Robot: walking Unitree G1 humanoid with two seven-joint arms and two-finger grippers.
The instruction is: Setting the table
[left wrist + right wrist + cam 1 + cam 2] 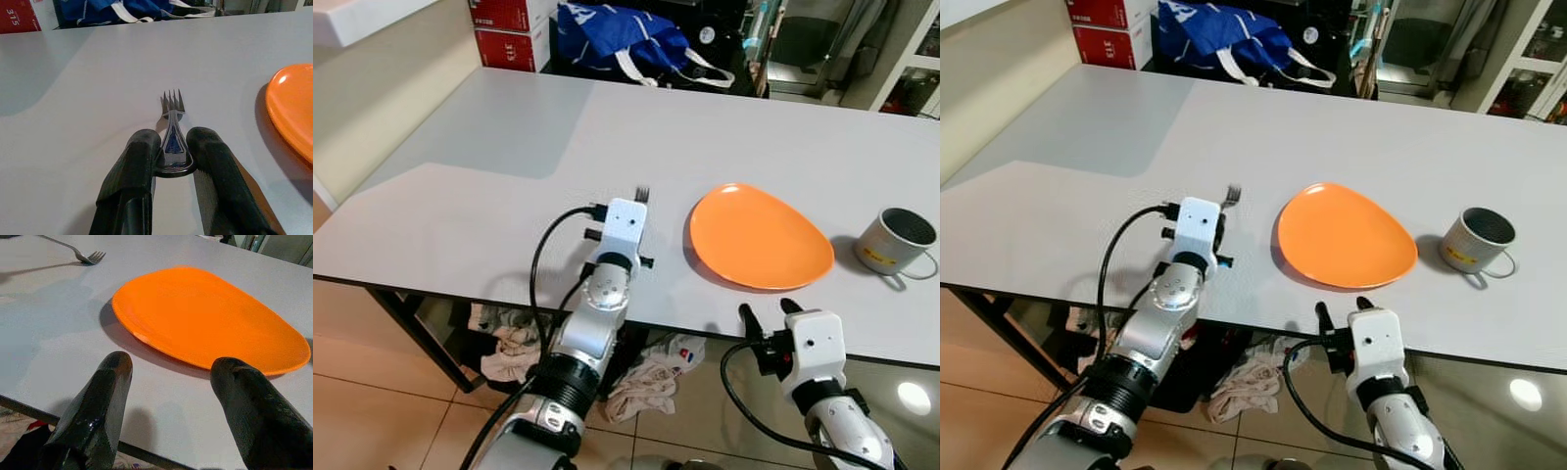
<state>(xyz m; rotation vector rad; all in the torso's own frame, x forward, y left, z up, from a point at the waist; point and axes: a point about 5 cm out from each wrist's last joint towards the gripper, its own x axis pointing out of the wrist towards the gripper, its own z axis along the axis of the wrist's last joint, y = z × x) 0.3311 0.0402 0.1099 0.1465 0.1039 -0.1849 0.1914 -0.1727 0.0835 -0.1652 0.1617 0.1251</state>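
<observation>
The right hand (771, 315), fingers spread and empty, is held at the near edge of the pale grey surface (489, 196). The left hand (168, 147) is pinched on a silver metal fork (172, 120), its long axis pointing far, just left of the flat orange plate (759, 236).

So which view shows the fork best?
The left wrist view: the fork lies centred, tines clear, handle between the left gripper fingers. Both eye views show just its tines past the wrist housing; the right wrist view catches it small in a corner.
</observation>
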